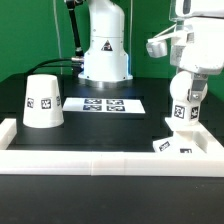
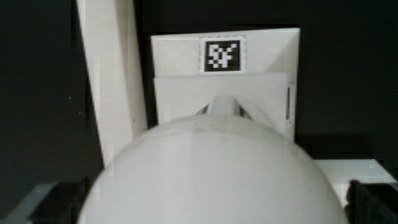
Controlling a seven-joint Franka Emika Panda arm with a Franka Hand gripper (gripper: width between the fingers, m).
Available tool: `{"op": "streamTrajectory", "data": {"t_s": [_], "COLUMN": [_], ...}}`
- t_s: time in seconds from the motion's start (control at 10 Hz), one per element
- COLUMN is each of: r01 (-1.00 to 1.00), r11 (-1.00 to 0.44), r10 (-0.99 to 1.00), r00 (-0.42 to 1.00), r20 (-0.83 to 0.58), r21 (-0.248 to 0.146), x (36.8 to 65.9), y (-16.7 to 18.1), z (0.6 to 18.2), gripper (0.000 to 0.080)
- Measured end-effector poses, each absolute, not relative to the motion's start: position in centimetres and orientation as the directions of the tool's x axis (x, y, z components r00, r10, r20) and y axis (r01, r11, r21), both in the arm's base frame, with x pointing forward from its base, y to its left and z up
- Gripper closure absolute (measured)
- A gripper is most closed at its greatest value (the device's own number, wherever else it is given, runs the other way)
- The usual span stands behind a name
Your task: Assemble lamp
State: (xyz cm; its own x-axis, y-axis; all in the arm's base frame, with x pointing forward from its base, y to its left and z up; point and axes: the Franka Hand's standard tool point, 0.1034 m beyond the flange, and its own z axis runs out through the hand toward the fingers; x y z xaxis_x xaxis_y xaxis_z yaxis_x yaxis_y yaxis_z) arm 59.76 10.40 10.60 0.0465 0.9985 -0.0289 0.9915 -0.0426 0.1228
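Exterior view: jaws clamp white plastic round-headed bulb post [image 1: 183, 108] upright, over flat angular white base [image 1: 172, 146] at exterior view's right of black desk [image 1: 90, 135]; white truncated-cone shade [image 1: 42, 101] stands well apart, left.

The shade [image 1: 42, 100], beside the marker board [image 1: 104, 104], is smooth, matt white plastic. The bulb [image 2: 214, 170] and base [image 2: 249, 88] look the same plastic; the bulb's round head has a faint sheen. The board's tags look printed, flat black on white. The table [image 1: 100, 130] is matt black.
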Motion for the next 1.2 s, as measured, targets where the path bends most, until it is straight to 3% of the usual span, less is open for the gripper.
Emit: {"op": "streamTrajectory", "data": {"t_s": [0.1,0.5,0.7,0.9,1.2], "r01": [0.992,0.986,0.926,0.803,0.603], "r11": [-0.043,-0.117,-0.359,-0.588,-0.796], "r10": [0.998,0.993,0.933,0.808,0.605], "r00": [0.047,0.120,0.360,0.588,0.794], "r20": [-0.029,-0.020,0.012,0.032,0.057], "r21": [0.122,0.120,0.121,0.095,0.057], "x": [59.75,59.76,59.79,59.61,59.48], "y": [10.38,9.94,9.84,9.85,9.84], "z": [10.57,10.56,10.58,10.58,10.53], "gripper": [0.0196,0.0225,0.0225,0.0223,0.0223]}}
